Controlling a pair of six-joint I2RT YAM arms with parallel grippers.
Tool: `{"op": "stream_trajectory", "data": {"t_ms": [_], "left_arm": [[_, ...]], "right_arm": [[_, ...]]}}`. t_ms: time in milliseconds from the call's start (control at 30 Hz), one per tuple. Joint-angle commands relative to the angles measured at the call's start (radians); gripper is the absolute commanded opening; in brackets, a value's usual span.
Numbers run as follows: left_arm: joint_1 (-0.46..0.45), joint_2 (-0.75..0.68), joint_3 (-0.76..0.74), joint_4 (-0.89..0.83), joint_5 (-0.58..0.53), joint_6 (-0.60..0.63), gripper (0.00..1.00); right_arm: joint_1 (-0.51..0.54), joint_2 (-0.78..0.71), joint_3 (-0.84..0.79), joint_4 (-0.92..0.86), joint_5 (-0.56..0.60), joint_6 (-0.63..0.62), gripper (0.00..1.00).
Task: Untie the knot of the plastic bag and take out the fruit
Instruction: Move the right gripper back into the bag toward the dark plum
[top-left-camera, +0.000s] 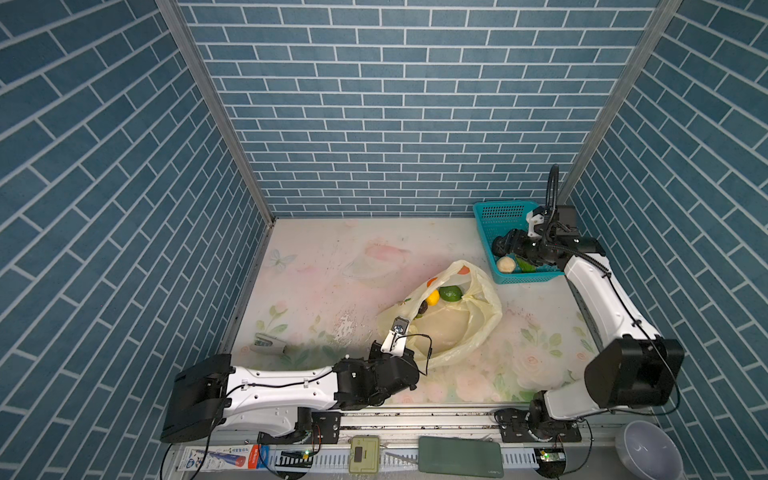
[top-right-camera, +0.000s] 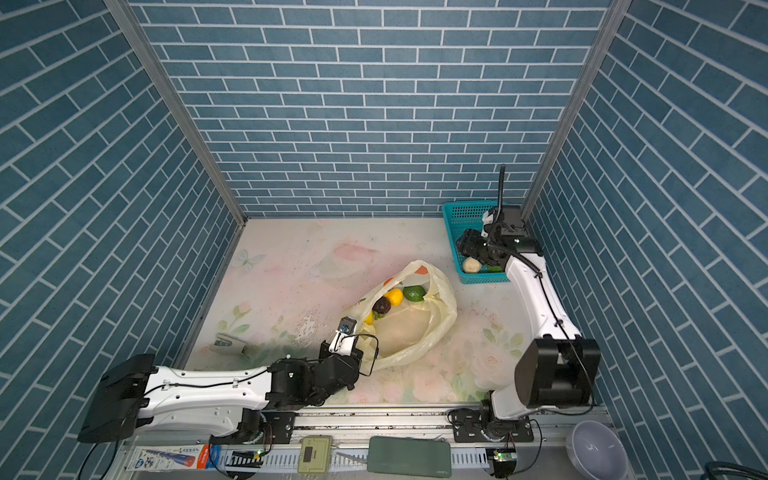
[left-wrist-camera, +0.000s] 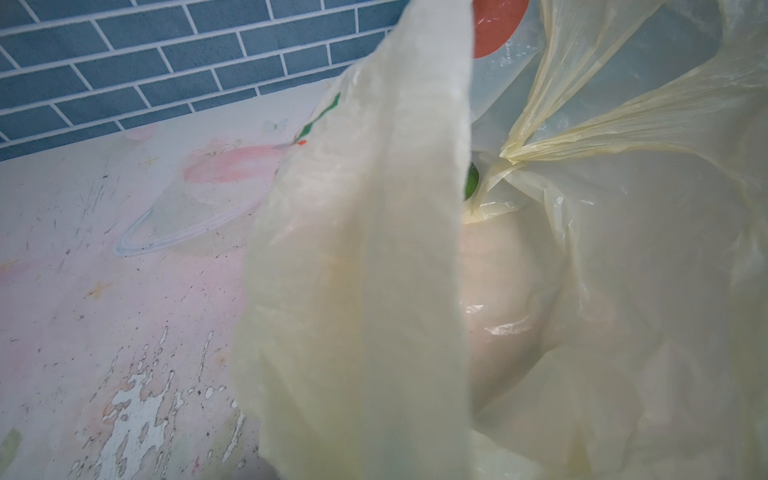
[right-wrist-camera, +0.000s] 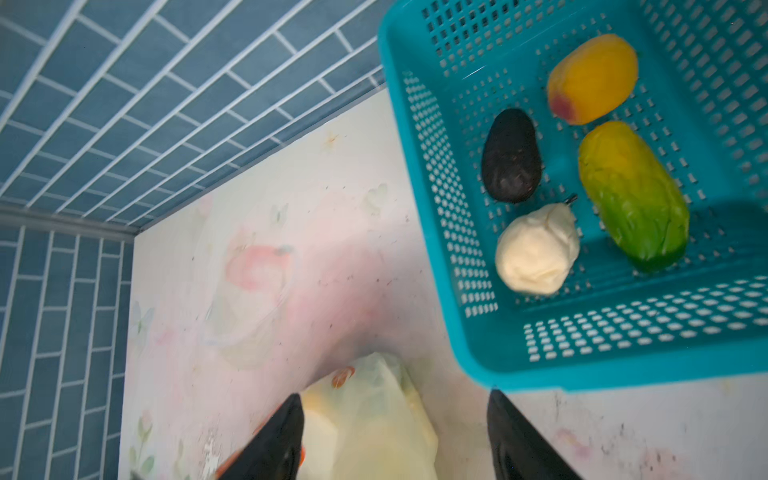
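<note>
The pale yellow plastic bag (top-left-camera: 465, 328) lies mid-table with its mouth gaping; no knot is in view. Inside it, both top views show a green fruit (top-left-camera: 451, 293), a yellow one (top-left-camera: 433, 297) and a dark brown one (top-right-camera: 381, 306). My left gripper (top-left-camera: 405, 330) is shut on the bag's near-left edge, and the film (left-wrist-camera: 353, 270) hangs across the left wrist view. My right gripper (right-wrist-camera: 392, 399) is open and empty, hovering at the teal basket's (right-wrist-camera: 623, 361) corner nearest the bag. The basket holds a cream-white fruit (right-wrist-camera: 536, 249), a dark one (right-wrist-camera: 511, 156), an orange-yellow one (right-wrist-camera: 592, 79) and a green-yellow one (right-wrist-camera: 631, 195).
The basket (top-left-camera: 498, 216) stands in the back right corner against the brick walls. A small folded grey item (top-left-camera: 268, 344) lies at the table's left edge. A pale bowl (top-left-camera: 648, 451) and a dark green case (top-left-camera: 460, 456) sit beyond the front rail.
</note>
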Motion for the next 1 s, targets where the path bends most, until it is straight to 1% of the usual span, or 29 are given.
{"op": "stream_trajectory", "data": {"t_ms": [0,133,233,333,433,500,633,767,900,967], "left_arm": [[0.006,-0.018,-0.027,0.019,0.009,0.018,0.00],[0.016,-0.041,-0.056,0.031,0.014,0.024,0.00],[0.025,-0.063,-0.079,0.043,0.021,0.035,0.00],[0.039,-0.076,-0.098,0.067,0.039,0.058,0.00],[0.054,-0.077,-0.108,0.101,0.061,0.084,0.00],[0.061,-0.076,-0.111,0.121,0.072,0.101,0.00],[0.077,-0.081,-0.127,0.172,0.077,0.132,0.00],[0.088,-0.088,-0.143,0.208,0.077,0.140,0.00],[0.091,-0.106,-0.146,0.207,0.062,0.142,0.00],[0.093,-0.118,-0.141,0.194,0.044,0.146,0.00]], "right_arm": [[0.100,-0.126,-0.093,-0.096,-0.004,0.011,0.68],[0.258,-0.255,-0.178,-0.112,0.047,0.102,0.67],[0.385,-0.307,-0.230,-0.093,0.098,0.143,0.67],[0.499,-0.313,-0.280,-0.060,0.143,0.150,0.67],[0.587,-0.285,-0.325,-0.014,0.195,0.123,0.66],[0.631,-0.271,-0.361,0.024,0.243,0.109,0.65],[0.702,-0.251,-0.449,0.116,0.302,0.088,0.63],[0.770,-0.237,-0.537,0.181,0.368,0.073,0.61],[0.817,-0.211,-0.610,0.224,0.397,0.056,0.60],[0.828,-0.189,-0.633,0.230,0.391,0.047,0.60]]}}
